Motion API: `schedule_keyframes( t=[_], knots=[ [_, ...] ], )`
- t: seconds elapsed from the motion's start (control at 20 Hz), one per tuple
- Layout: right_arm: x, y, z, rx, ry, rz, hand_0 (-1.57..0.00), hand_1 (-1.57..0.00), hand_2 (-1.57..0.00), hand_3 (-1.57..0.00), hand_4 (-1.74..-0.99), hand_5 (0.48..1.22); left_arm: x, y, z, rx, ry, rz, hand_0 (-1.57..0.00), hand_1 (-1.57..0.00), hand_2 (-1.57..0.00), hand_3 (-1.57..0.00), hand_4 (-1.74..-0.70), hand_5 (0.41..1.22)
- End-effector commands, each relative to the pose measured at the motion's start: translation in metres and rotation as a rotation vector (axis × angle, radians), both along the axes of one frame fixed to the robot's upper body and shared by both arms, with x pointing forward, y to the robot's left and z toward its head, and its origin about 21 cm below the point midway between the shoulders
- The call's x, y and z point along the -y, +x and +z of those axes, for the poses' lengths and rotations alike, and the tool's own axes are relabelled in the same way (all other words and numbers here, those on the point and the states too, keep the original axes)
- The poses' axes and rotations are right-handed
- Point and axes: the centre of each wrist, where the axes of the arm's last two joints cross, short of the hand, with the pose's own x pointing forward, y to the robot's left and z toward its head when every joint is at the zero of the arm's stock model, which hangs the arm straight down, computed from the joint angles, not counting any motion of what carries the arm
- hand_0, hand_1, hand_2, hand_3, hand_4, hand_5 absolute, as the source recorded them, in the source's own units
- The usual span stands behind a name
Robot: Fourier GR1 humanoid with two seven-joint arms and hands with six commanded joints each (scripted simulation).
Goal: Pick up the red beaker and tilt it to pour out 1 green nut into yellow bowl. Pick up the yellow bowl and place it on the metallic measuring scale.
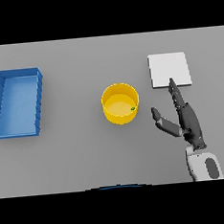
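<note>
The yellow bowl stands upright at the table's centre, round, with one green nut inside near its right wall. The right hand lies beside it, fingers straight, thumb spread, fingertips over the metallic scale.

A bare lab-style bench: plain grey table with a metallic scale.

Right hand near table right edge, fingers straight, thumb spread toward yellow bowl; bare gap between thumb and bowl; fingertips overlap near edge of metallic scale; blue tray at left edge, well apart from bowl; wide bare strip between them.
</note>
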Motion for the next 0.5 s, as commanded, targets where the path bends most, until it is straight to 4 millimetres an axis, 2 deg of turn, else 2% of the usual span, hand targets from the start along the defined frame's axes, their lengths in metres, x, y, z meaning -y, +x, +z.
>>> schedule_keyframes(
  t=[0.0, 0.15, 0.3, 0.45],
  knots=[
    [0.000, -0.004, -0.002, 0.001, -0.004, -0.006, 0.00, 0.00, 0.00, 0.00, -1.157, 0.666, -0.005, -0.002, -0.010, -0.002, -0.058, 0.042, -1.57, -1.57, -1.57, -1.55, -1.74, 1.221],
    [0.003, -0.002, -0.004, 0.004, -0.022, 0.011, 0.00, 0.00, 0.00, 0.00, -1.181, 0.687, -0.019, -0.011, -0.037, 0.003, -0.179, 0.110, -1.57, -1.57, -1.57, -1.49, -1.74, 1.221],
    [-0.001, -0.002, -0.004, 0.003, -0.046, 0.001, 0.00, 0.00, 0.00, 0.00, -1.192, 0.704, -0.022, -0.025, -0.067, -0.020, -0.302, 0.175, -1.57, -1.57, -1.57, -1.40, -1.74, 1.221],
    [0.001, -0.001, -0.004, 0.001, -0.050, 0.004, 0.00, 0.00, 0.00, 0.00, -1.202, 0.709, -0.025, -0.049, -0.096, -0.017, -0.377, 0.205, -1.57, -1.57, -1.57, -1.38, -1.74, 1.221]
  ],
)
